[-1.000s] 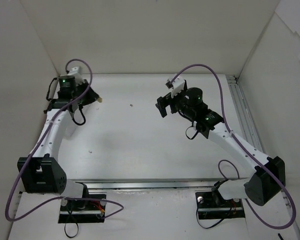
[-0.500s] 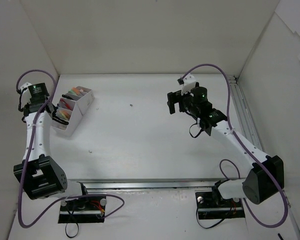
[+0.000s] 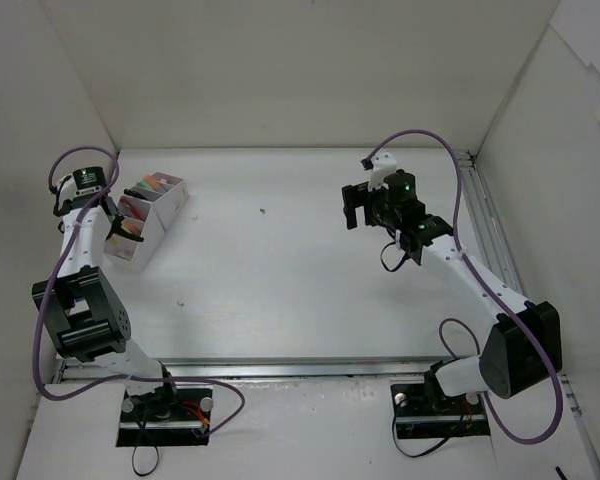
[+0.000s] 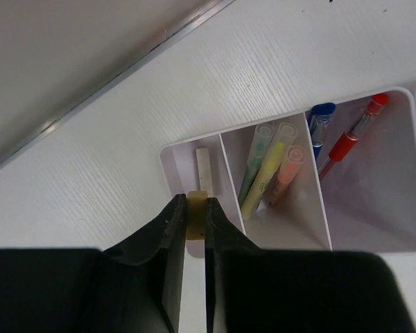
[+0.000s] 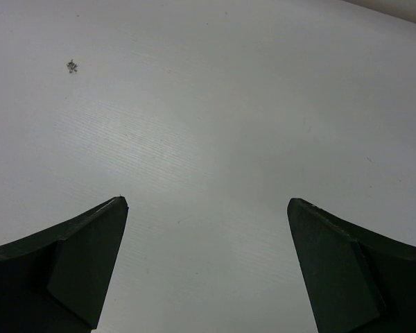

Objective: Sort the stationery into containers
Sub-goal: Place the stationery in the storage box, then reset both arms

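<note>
The white organiser [image 4: 194, 144] stands at the far left of the table [image 3: 158, 238]. Its left compartment holds a whitish eraser [image 4: 203, 168]. The middle one holds green, yellow [image 4: 267, 173] and orange highlighters. The right one holds a blue pen [image 4: 321, 123] and a red pen [image 4: 350, 137]. My left gripper [image 4: 195, 206] is shut on a tan eraser [image 4: 196, 216] and holds it over the near end of the left compartment; in the top view it [image 3: 106, 212] is at the organiser's left side. My right gripper [image 5: 206, 208] is open and empty above bare table at the right [image 3: 353, 206].
White walls close off the left, back and right. The left wall is close beside the organiser and my left arm. A small dark speck [image 5: 72, 66] lies on the table near the middle [image 3: 262, 211]. A metal rail [image 3: 480, 215] runs along the right edge.
My left arm has swung off to the left, uncovering the organiser, then edged back toward its left side. My right gripper has drifted right and down.
</note>
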{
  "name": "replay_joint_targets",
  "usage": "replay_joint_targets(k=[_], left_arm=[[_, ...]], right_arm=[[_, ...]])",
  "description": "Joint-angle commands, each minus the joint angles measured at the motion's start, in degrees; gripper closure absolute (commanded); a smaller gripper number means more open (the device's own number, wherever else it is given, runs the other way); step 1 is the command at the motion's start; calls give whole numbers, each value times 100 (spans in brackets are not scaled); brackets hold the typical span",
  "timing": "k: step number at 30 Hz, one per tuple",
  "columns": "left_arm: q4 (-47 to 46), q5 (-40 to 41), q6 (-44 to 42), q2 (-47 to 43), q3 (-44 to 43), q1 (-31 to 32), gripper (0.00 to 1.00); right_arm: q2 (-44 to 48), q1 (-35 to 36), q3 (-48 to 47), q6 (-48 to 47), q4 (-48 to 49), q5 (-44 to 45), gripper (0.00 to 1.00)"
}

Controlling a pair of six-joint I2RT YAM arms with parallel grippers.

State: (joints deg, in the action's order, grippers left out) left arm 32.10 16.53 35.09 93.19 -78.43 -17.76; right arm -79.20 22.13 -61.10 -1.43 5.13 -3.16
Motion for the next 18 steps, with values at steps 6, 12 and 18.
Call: replay_joint_targets(k=[6, 12, 18], left_arm=[[-28, -10, 358, 33, -243, -43, 86], [-107, -97, 297, -72, -146, -43, 59], [-177, -484, -19, -686, 12, 35, 44]], right_arm=[[264, -121, -139, 20, 103, 96, 2], [510, -139, -25, 46, 50, 43, 2], [774, -139, 116, 117, 6, 157, 2]])
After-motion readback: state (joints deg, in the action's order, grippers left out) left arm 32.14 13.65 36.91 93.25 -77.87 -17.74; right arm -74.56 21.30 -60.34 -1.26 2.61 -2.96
